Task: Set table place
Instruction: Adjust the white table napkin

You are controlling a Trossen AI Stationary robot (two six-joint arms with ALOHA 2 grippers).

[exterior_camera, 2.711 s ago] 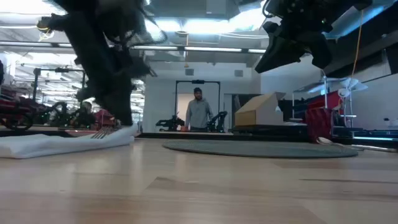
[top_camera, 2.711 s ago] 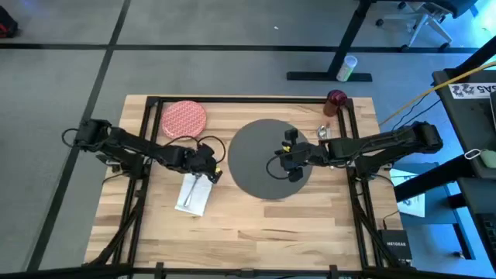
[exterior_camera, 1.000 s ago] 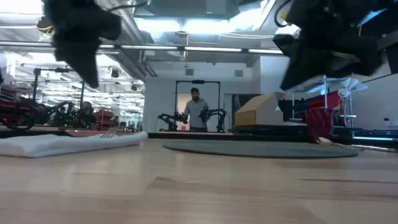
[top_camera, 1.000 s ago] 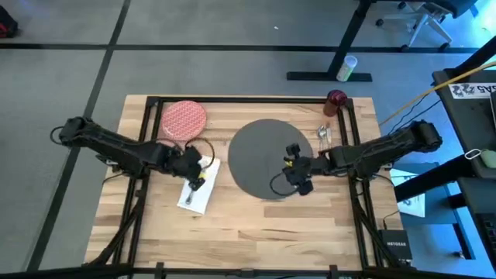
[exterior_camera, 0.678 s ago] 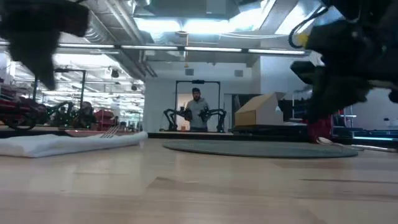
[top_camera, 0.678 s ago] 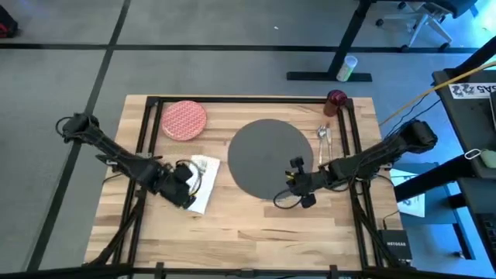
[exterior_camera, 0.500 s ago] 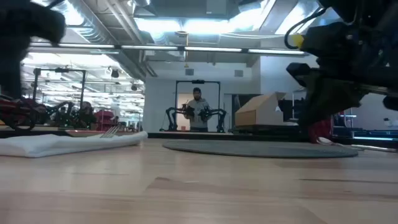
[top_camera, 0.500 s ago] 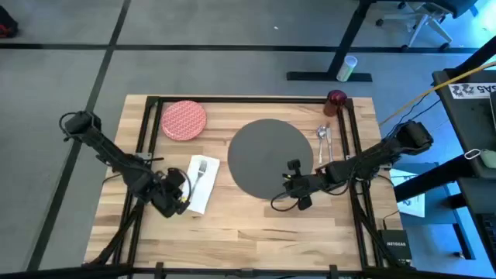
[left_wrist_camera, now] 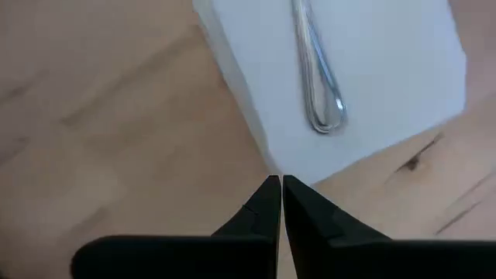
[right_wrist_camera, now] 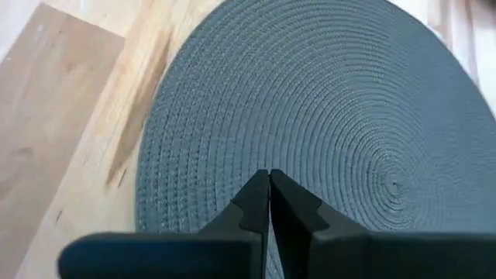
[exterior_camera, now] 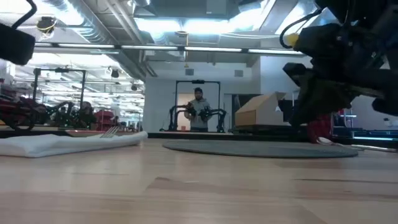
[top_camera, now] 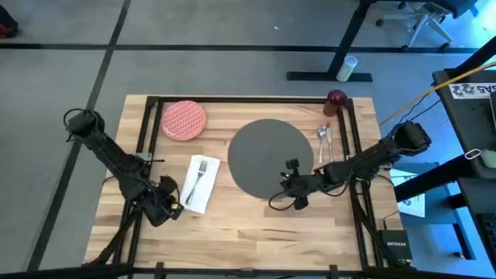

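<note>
Wooden table: both jaws pressed together, empty; left gripper by napkin, right gripper over mat.

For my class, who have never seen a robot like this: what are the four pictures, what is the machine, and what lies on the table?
The machine is two dark jointed arms, each ending in a two-finger pincer. One picture looks straight down from above, one looks level across the table top, and two come from cameras on the arms' wrists.

From above, the wooden table holds a grey round mat, a red patterned plate, a white napkin with a fork lying on it, a spoon and knife beside the mat, and a small dark red cup.

The left pincer hangs shut near the napkin's corner; the right pincer hangs shut over the mat's edge. Neither holds anything.
</note>
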